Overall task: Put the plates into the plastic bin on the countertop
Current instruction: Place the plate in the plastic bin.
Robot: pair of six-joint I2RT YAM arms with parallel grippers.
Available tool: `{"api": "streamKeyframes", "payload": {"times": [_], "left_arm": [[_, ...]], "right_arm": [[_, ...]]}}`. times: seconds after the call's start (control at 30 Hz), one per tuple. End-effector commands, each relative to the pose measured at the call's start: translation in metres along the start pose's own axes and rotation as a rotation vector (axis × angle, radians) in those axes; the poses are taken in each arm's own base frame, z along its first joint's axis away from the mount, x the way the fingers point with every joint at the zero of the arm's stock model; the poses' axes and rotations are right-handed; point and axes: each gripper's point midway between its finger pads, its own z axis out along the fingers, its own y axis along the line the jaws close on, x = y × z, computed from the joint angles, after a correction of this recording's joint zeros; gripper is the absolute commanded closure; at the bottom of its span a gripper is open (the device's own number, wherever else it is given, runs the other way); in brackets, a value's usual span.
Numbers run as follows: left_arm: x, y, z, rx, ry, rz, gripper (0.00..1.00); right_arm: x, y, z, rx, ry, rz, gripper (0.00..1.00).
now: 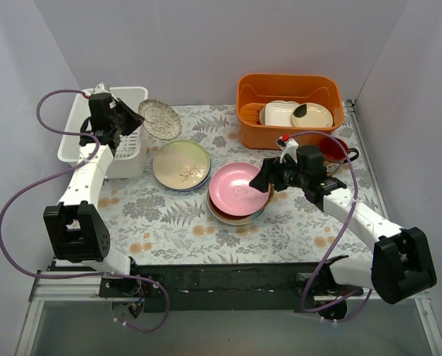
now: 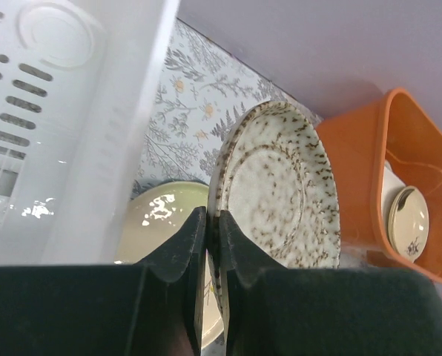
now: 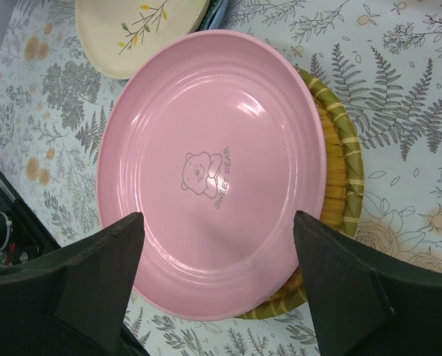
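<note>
Fern-print countertop (image 1: 169, 222), left to right: plastic bin (image 1: 71, 141) sits far left. Just beside it the left gripper (image 2: 208, 222) is pinched tight on the rim of the speckled silvery plate (image 2: 280, 193), which is held on edge outside the bin wall; with that thin edge grip it could pivot, slip, or clip the rim going in. Cream-green plate (image 1: 181, 164) lies flat mid-counter, and the right gripper (image 1: 264, 178) hangs wide open over the pink plate (image 3: 206, 133), holding nothing; a bite on that low lip may drag the yellow woven plate (image 3: 343, 170) underneath.

stacked plates (image 1: 236, 193) lie right of the bin (image 1: 132, 152).
</note>
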Motion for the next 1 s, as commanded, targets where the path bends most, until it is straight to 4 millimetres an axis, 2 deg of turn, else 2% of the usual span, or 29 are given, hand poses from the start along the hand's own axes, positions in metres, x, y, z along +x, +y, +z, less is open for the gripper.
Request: {"api": "streamKeyframes", "payload": {"times": [0.0, 0.27, 0.43, 0.83, 0.97], "left_arm": [[-0.044, 0.002, -0.009, -0.003, -0.099, -0.077, 1.0], [-0.074, 0.038, -0.004, -0.064, -0.145, -0.145, 1.0], [-0.081, 0.059, -0.002, -0.096, -0.154, -0.188, 1.0], [-0.107, 0.114, -0.018, -0.202, -0.242, -0.257, 1.0], [-0.109, 0.127, -0.022, -0.232, -0.258, -0.269, 1.0]], "right_arm": [[-0.023, 0.006, -0.001, -0.008, -0.045, -0.043, 0.12], [-0.02, 0.005, 0.002, -0.013, -0.03, -0.043, 0.11], [-0.024, 0.007, -0.001, -0.018, -0.047, -0.05, 0.12], [-0.022, 0.014, 0.003, -0.068, -0.043, -0.03, 0.12], [-0.022, 0.014, 0.003, -0.07, -0.04, -0.03, 0.12]]}}
